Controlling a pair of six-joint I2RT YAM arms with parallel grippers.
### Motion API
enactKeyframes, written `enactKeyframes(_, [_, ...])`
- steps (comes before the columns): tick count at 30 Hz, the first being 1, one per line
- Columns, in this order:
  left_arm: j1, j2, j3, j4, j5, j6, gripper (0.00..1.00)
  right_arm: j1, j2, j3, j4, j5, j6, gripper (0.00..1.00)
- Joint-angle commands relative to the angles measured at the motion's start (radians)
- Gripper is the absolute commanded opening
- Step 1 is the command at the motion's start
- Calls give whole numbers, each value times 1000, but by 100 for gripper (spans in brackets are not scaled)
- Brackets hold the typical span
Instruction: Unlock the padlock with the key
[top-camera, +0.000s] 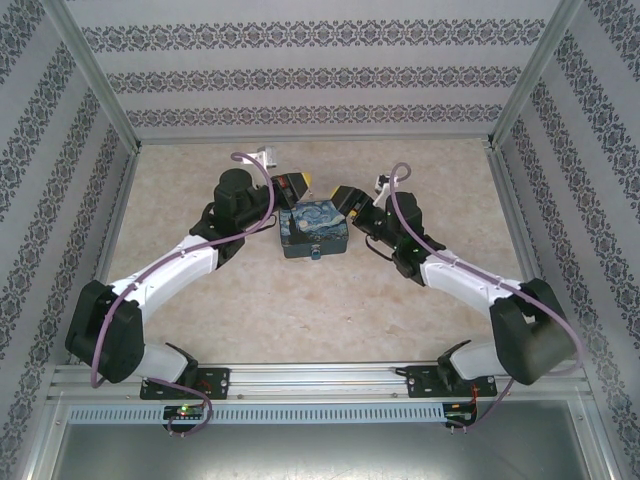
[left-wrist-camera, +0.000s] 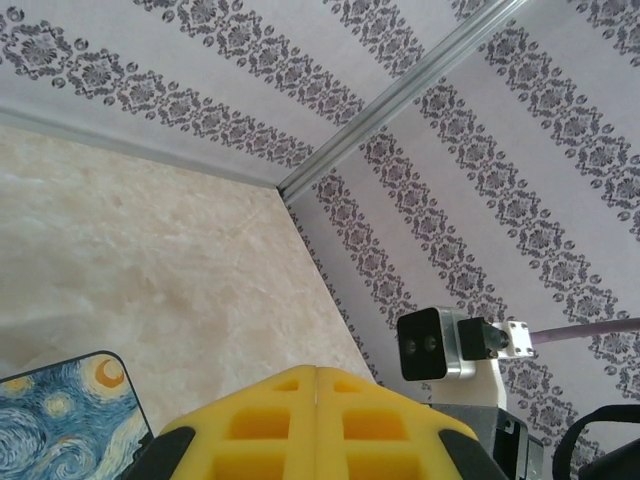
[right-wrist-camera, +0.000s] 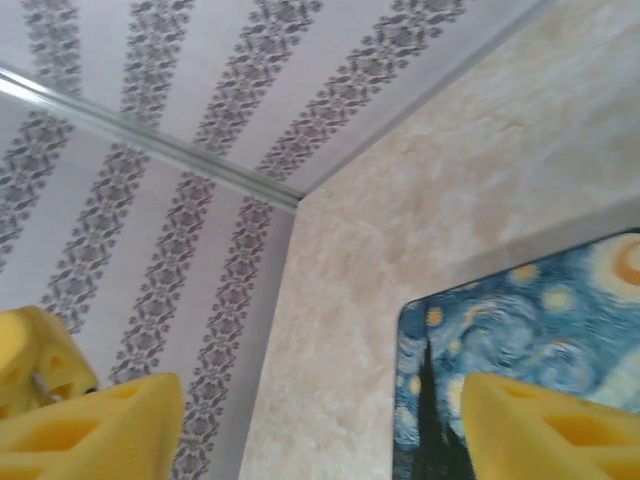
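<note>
Marbled tabletop is bearing the swirl-painted box between the left gripper, fingers pressing together with the key too small to discern, and the right gripper, fingers standing spread. Steadying the box first seems advisable.

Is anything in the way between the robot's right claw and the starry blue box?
No, nothing visible. The right gripper is open well above the far right part of the starry box. The left gripper is shut high in the air, beyond the box's far edge.
</note>
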Motion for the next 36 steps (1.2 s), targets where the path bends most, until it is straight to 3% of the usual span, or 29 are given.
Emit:
enactKeyframes(1, [4,-37,-50,126,-64,-57,0,-1,48,27,253,-105,56,65])
enactKeyframes(13, [2,-29,-110,303,-187,-241,0,11,343,70,801,-96,374,48])
enactKeyframes(36, [2,-16,-118,325,-181,-269,0,94,395,142,805,-70,367,44])
